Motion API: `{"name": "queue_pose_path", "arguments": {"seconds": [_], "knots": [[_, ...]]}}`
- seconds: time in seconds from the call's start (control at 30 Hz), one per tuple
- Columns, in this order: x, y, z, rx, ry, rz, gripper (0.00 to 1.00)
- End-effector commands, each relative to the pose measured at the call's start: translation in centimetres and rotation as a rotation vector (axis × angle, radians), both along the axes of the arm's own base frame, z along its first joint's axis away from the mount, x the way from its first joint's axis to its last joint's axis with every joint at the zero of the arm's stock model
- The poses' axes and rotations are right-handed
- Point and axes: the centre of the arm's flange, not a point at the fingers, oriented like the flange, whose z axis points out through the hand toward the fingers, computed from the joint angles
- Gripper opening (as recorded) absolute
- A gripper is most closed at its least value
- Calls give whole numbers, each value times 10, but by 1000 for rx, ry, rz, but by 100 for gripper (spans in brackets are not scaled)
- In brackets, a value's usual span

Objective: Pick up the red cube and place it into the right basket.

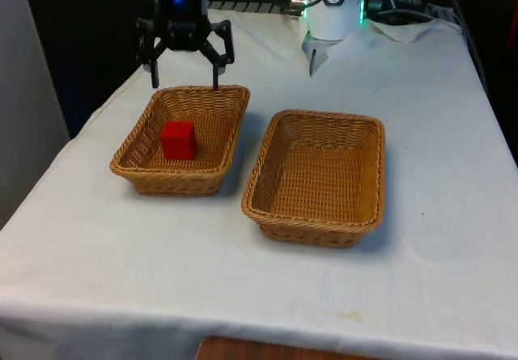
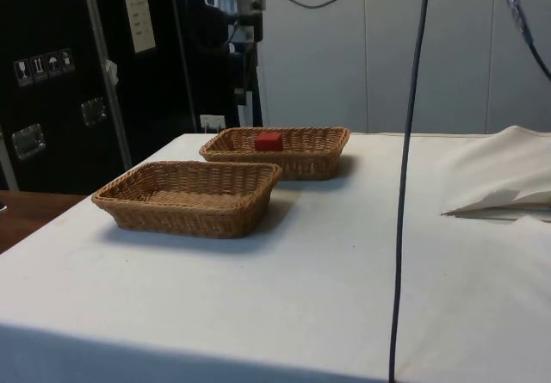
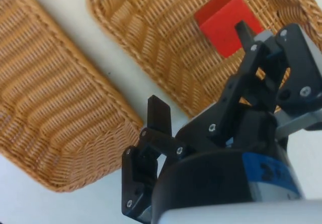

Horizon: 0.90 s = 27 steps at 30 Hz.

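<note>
The tool [image 1: 184, 75] is hanging w/ its two fingers [image 1: 154, 73] spread wide apart, gripping nothing, just above the far rim of the basket holding the cube [image 1: 206, 93]. In the wrist view the tool [image 3: 201, 70] is showing the same wide spread, w/ one fingertip overlapping the cube's edge in the picture but not touching it.

The red cube [image 1: 178, 140] is sitting inside that basket, on its woven floor, roughly in the middle, slightly toward the near wall. It's lying below and nearer the camera than the tool, well apart from both fingers. In the side view the red cube [image 2: 269, 141] is peeking over the basket's rim [image 2: 284, 131].

The second basket [image 1: 372, 182] is standing just beside the cube's basket, on the front view's right, not touching it; a narrow strip of cloth is showing between them. In the side view the second basket [image 2: 185, 198] is sitting nearer the camera.

Both baskets are resting on the surface [image 1: 421, 279], covered w/ white cloth. A black cable [image 2: 405, 185] is hanging down in the side view, on the near side of the cube's basket.
</note>
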Motion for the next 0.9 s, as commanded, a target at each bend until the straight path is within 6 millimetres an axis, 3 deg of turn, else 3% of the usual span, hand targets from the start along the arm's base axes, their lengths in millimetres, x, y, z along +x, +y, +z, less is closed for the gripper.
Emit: {"name": "queue_pose_path", "arguments": {"seconds": [0.0,0.17,0.43,0.87], "knots": [[0,6,6,-7,-1,7,100],[3,12,12,0,-11,20,100],[9,41,33,-5,-36,61,100],[16,82,37,4,-39,94,100]]}}
